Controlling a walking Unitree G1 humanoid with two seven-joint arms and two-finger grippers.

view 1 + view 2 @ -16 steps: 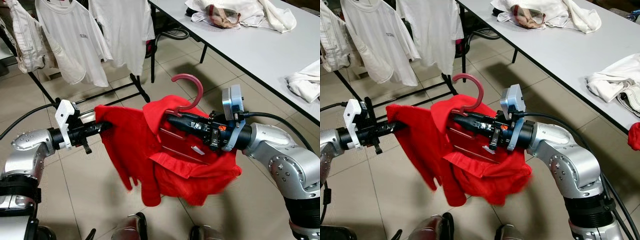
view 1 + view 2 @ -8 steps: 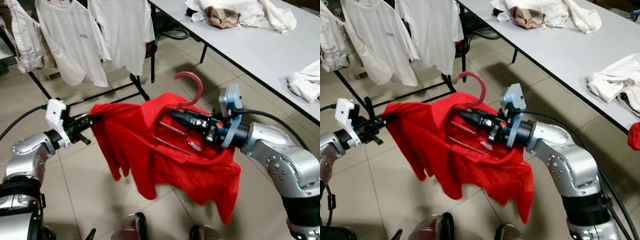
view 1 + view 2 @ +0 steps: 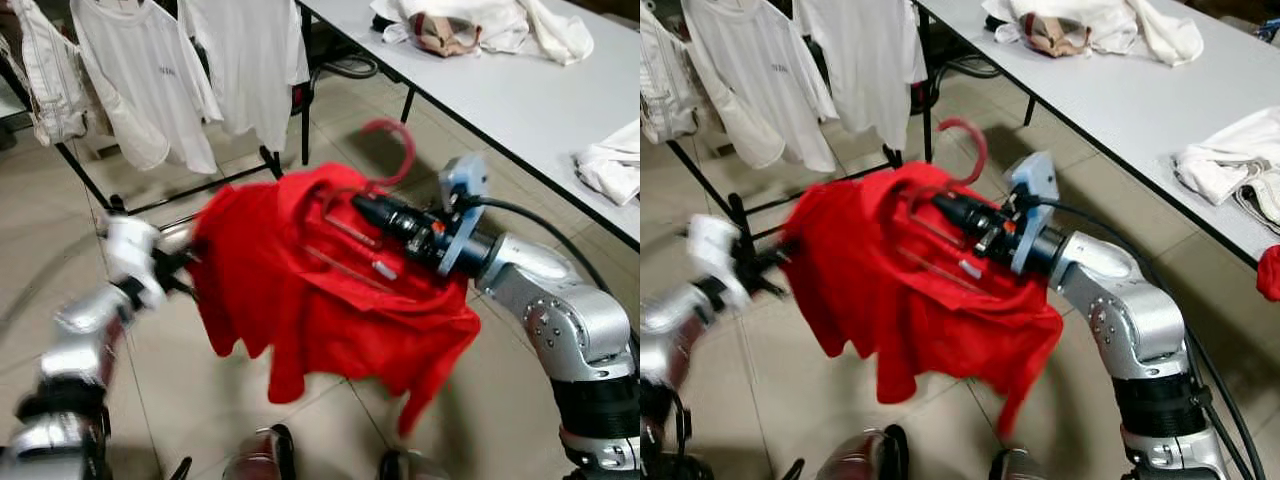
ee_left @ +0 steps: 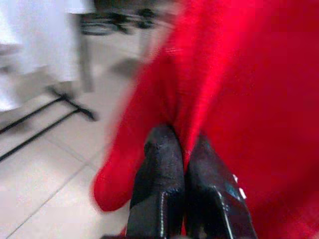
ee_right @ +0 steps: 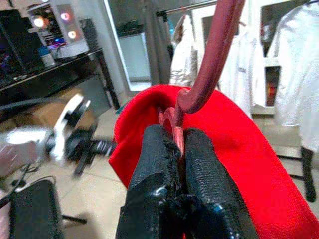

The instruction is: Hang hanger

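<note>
A red hanger (image 3: 396, 152) carries a red shirt (image 3: 300, 290), its hook sticking up above the collar. My right gripper (image 3: 366, 206) is shut on the hanger's neck just under the hook, held in mid-air before me. The right wrist view shows its fingers (image 5: 158, 154) clamped on the neck with the hook (image 5: 212, 59) rising above. My left gripper (image 3: 186, 264) is shut on the shirt's left edge; red cloth is pinched between its fingers (image 4: 159, 164). Beyond stands a clothes rack (image 3: 200, 185) with white shirts (image 3: 150, 80) hanging on it.
A long white table (image 3: 520, 100) runs along the right, with heaps of clothes (image 3: 480, 25) and a white cloth (image 3: 612, 160) on it. Tiled floor lies between me and the rack. A black cable (image 3: 350, 68) coils under the table's far end.
My right gripper has carried the hanger a little away from me. The left arm is blurred in motion, still holding the shirt's edge. The shirt's hem now hangs looser.
</note>
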